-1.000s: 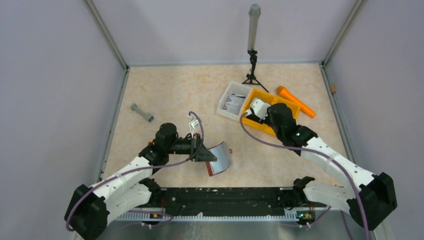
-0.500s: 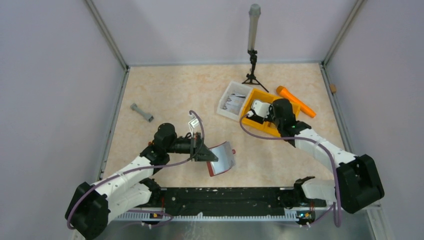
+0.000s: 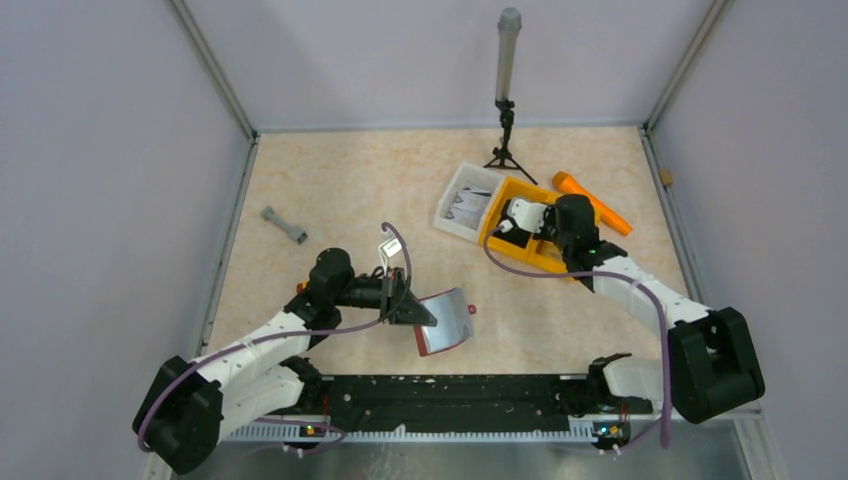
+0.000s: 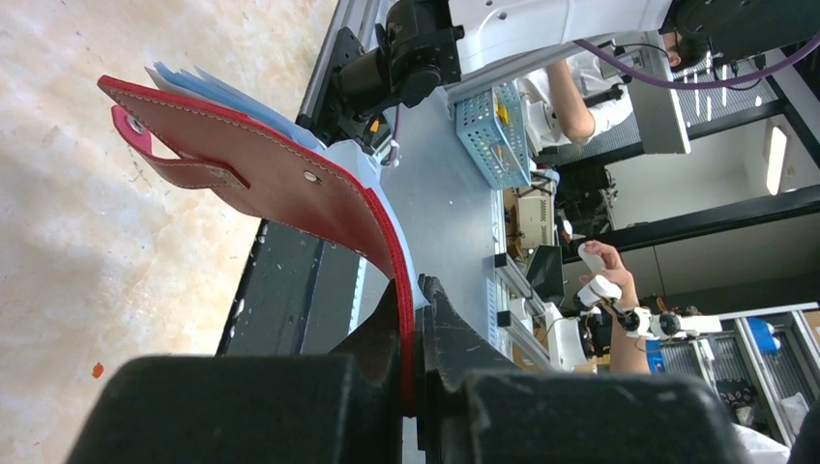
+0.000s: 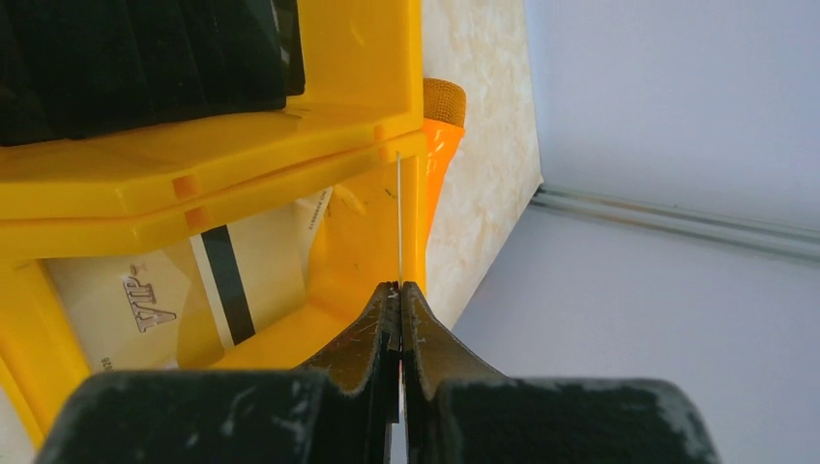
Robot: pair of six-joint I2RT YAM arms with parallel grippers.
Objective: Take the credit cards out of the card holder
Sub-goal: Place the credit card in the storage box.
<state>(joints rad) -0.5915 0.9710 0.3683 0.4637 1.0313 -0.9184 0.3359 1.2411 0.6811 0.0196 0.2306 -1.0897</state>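
My left gripper (image 3: 412,311) is shut on one edge of the dark red card holder (image 3: 446,321) and holds it open above the table near the front rail. In the left wrist view the card holder (image 4: 280,179) curves up from my jaws, snap tab hanging, and pale plastic card sleeves stick out along it. My right gripper (image 3: 508,224) is shut on a thin credit card (image 5: 398,217), seen edge-on, over the yellow-orange divided bin (image 3: 522,186). Another card (image 5: 218,275) with a black stripe lies in a bin compartment.
A white tray (image 3: 447,205) with grey-white contents touches the bin's left side. An orange carrot-shaped object (image 3: 592,203) lies behind the bin. A tripod post (image 3: 507,100) stands at the back wall. A grey dumbbell-shaped piece (image 3: 284,226) lies at the left. A black rail (image 3: 450,392) runs along the front.
My right gripper has moved back and right, deeper over the yellow bin, with the card in it. The card holder in my left gripper has hardly moved.
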